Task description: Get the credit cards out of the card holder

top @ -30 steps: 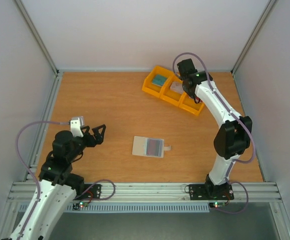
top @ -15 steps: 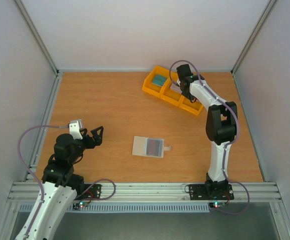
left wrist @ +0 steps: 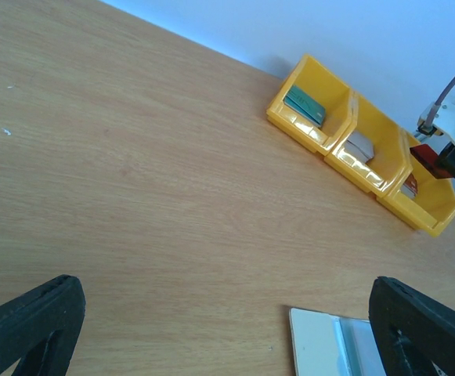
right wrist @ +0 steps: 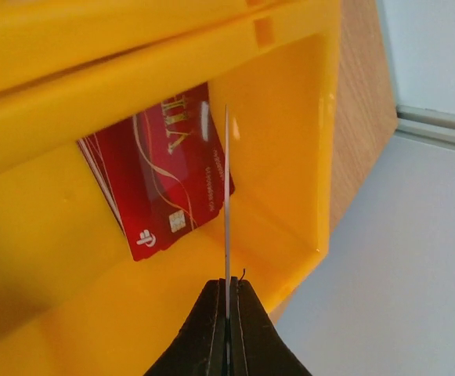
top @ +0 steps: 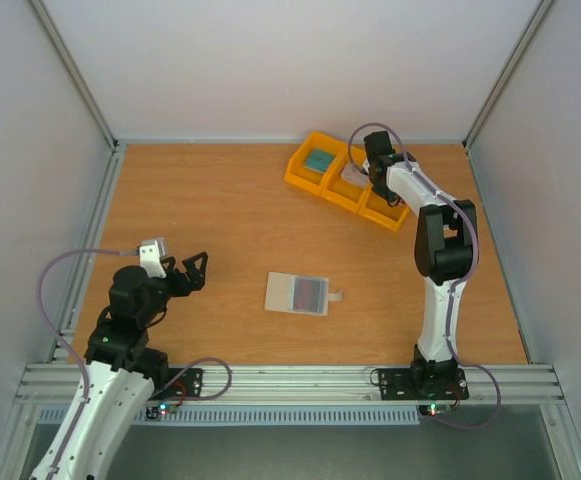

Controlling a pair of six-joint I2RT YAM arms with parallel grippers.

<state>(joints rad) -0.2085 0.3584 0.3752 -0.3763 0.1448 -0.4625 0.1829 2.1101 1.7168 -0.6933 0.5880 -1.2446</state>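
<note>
The card holder (top: 282,292) lies open at the table's middle, with a card with reddish print (top: 310,292) in its right half. Its pale corner shows in the left wrist view (left wrist: 317,345). My right gripper (top: 379,178) hangs over the right compartment of the yellow bin tray (top: 300,172). In the right wrist view it (right wrist: 227,301) is shut on a thin card seen edge-on (right wrist: 226,196). A red card with white lettering (right wrist: 164,180) lies in that compartment below it. My left gripper (top: 195,270) is open and empty, left of the holder.
The tray (left wrist: 315,135) stands at the back right. Its left compartment holds a teal item (top: 318,160), its middle one a grey item (top: 350,174). Grey walls and metal rails enclose the table.
The right arm has reached down, its elbow lower, while its gripper stayed over the tray's right compartment. The left arm has settled slightly lower. The holder has not moved.
</note>
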